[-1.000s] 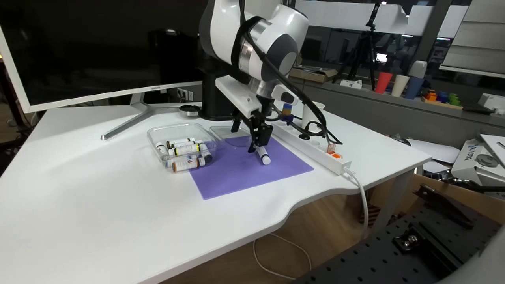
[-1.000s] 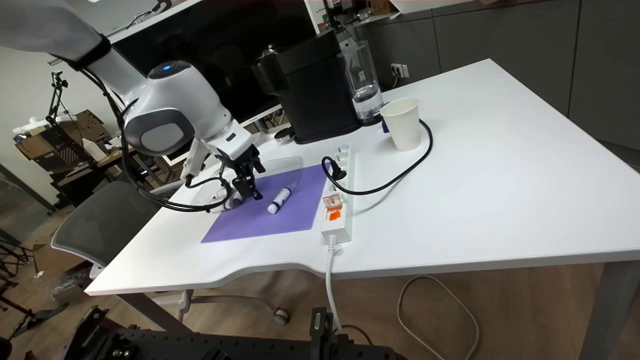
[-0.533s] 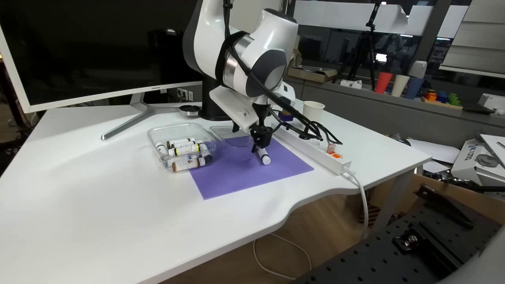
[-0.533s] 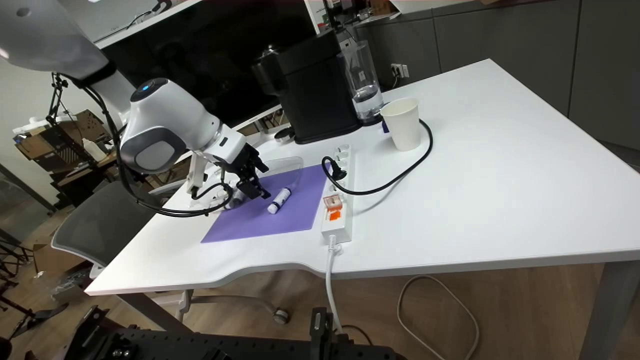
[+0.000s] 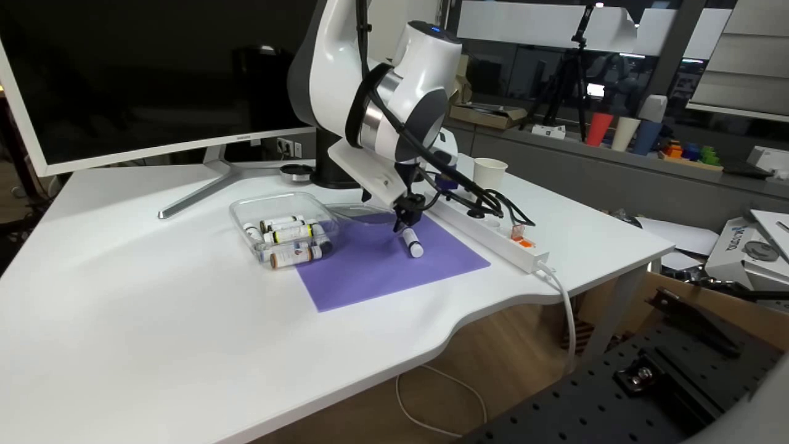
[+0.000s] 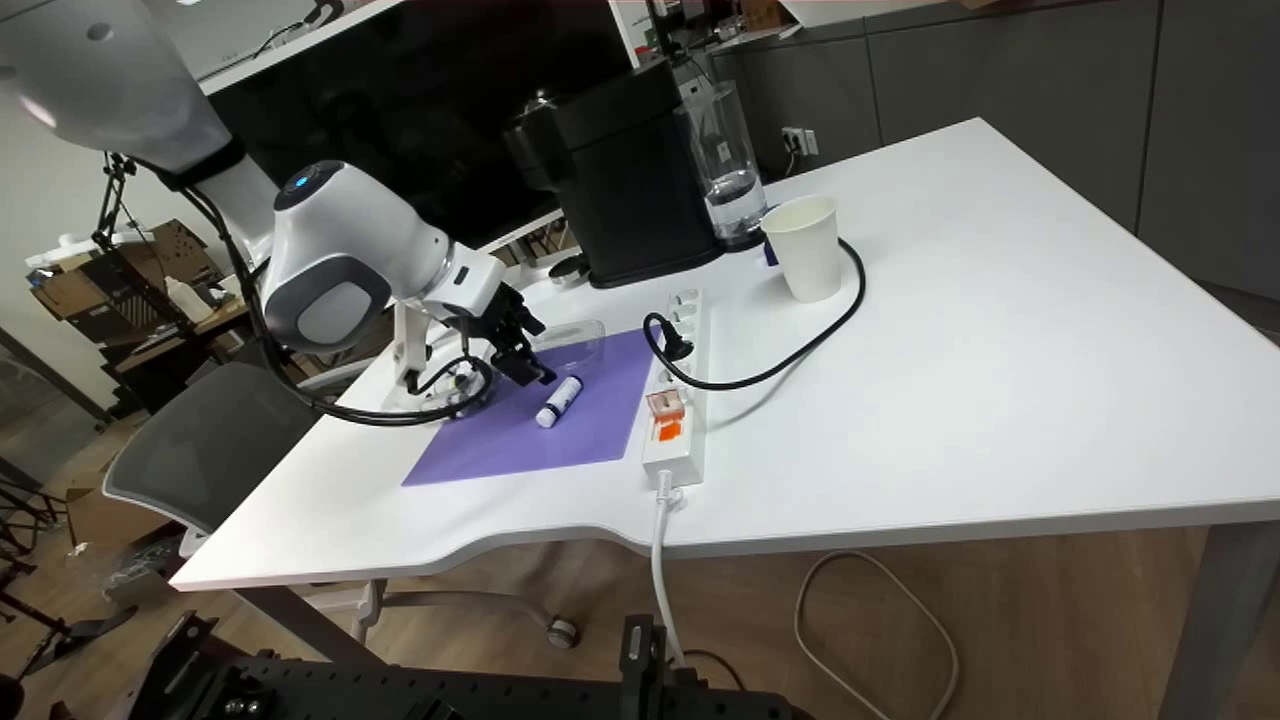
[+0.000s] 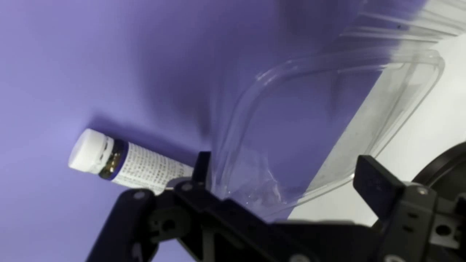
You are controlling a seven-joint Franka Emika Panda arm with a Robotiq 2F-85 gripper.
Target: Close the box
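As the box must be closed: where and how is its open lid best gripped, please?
Grip the lid probably by its outer rim, coming from the side away from the box: that edge looks thin and free, while the opposite edge seems hinged to the box.

No word, number or brand can be read for certain. In the wrist view, a small white-capped cylindrical bottle [image 7: 127,160] bears a white label [image 7: 151,166] crossed by rows of fine dark print, too blurred to make out. In an exterior view, the lower white frame of a large black-screened monitor [image 5: 154,80] carries one tiny line of lettering, too small to read. There too, a white rectangular carton [image 5: 736,253] shows dark, illegible lettering beside a round grey picture [image 5: 760,251]. The marks on a white-labelled, yellow-banded cylindrical bottle [image 5: 291,234] are too small to resolve.
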